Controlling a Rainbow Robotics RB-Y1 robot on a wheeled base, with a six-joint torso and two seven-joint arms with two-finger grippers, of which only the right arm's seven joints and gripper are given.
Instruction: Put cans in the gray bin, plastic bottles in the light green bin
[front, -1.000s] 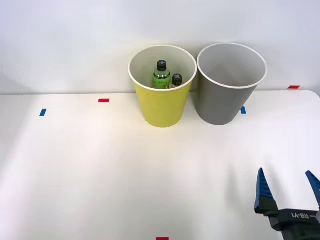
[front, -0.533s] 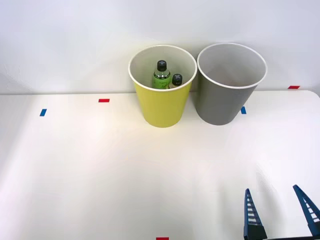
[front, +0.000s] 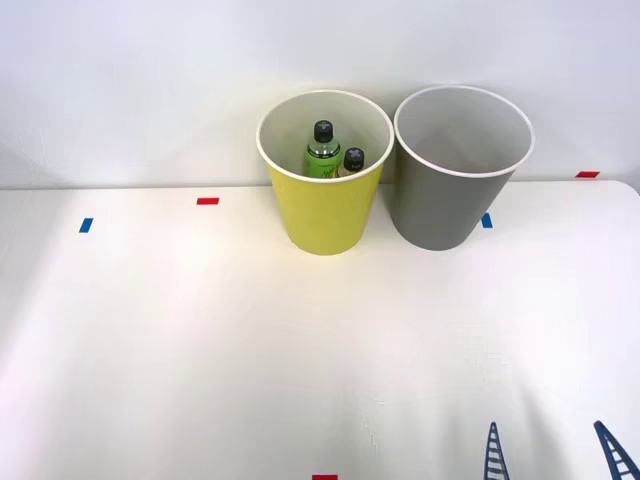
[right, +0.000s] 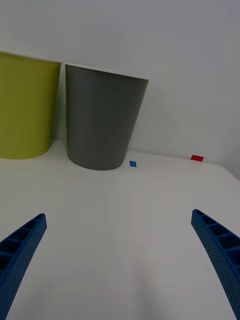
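Note:
The light green bin (front: 325, 215) stands at the back of the table, with the gray bin (front: 450, 195) touching it on its right. Two plastic bottles with black caps stand inside the light green bin: a bright green one (front: 322, 152) and a paler one (front: 352, 163). What lies inside the gray bin is hidden by its wall. My right gripper (front: 552, 455) is open at the table's near right edge, far in front of the gray bin, holding nothing. The wrist view shows the gray bin (right: 102, 122), the light green bin (right: 25, 107) and my open gripper (right: 120, 260).
Small tape marks lie on the white table (front: 200, 330): red (front: 207, 201), blue (front: 86, 225), a blue one (front: 486, 220) by the gray bin, red (front: 587, 174) at the far right and red (front: 324, 477) at the near edge. A white wall stands behind the bins.
My right gripper has drawn back toward the near edge of the table, staying open; now just its fingertips show in the front view. The bins and bottles have not moved.

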